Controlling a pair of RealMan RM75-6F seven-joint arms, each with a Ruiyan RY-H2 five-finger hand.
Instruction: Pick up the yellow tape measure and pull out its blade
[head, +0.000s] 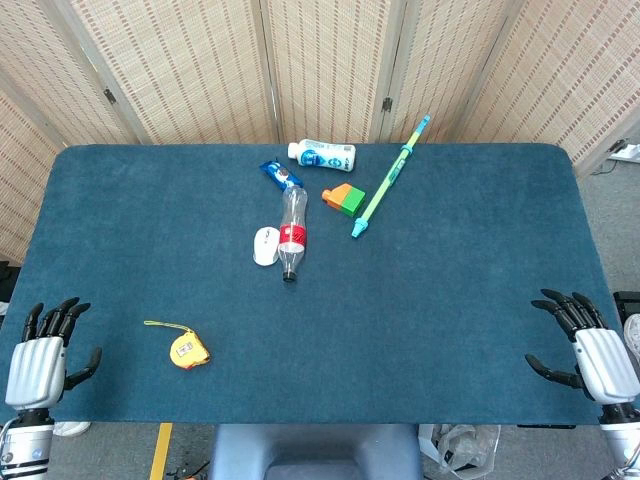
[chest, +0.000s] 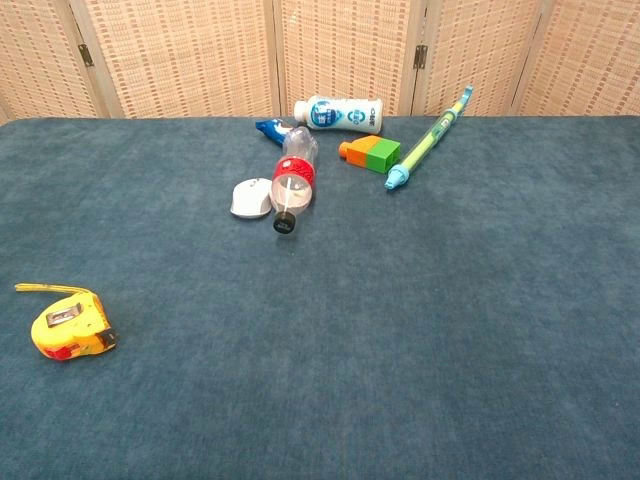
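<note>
I take the clear plastic bottle (head: 292, 232) with the red label as my landmark; it lies on its side near the middle of the blue table (head: 450, 300), its dark cap pointing toward me.

The yellow tape measure (head: 188, 350) lies well apart from the bottle, on the near-left side of it, close to the front edge of the table. It rests flat, with a thin yellow strap (head: 165, 325) curving away from it to the left. In the chest view the tape measure (chest: 70, 328) shows a metal clip on top and some red on its lower side. Nothing touches it.

My left hand (head: 45, 355) is at the front-left corner of the table, far from the bottle and to the left of the tape measure. Its fingers are spread and a little bent, and it holds nothing. My right hand (head: 585, 350) is at the front-right corner, also with fingers apart and holding nothing. The chest view shows neither hand.

Just left of the bottle lies a white mouse (head: 265, 245). Behind the bottle is a small blue packet (head: 278, 175) and a white bottle (head: 322, 154) on its side. To the right of the landmark are an orange and green block (head: 345, 198) and a long green and blue pen-like stick (head: 390, 178), lying diagonally
</note>
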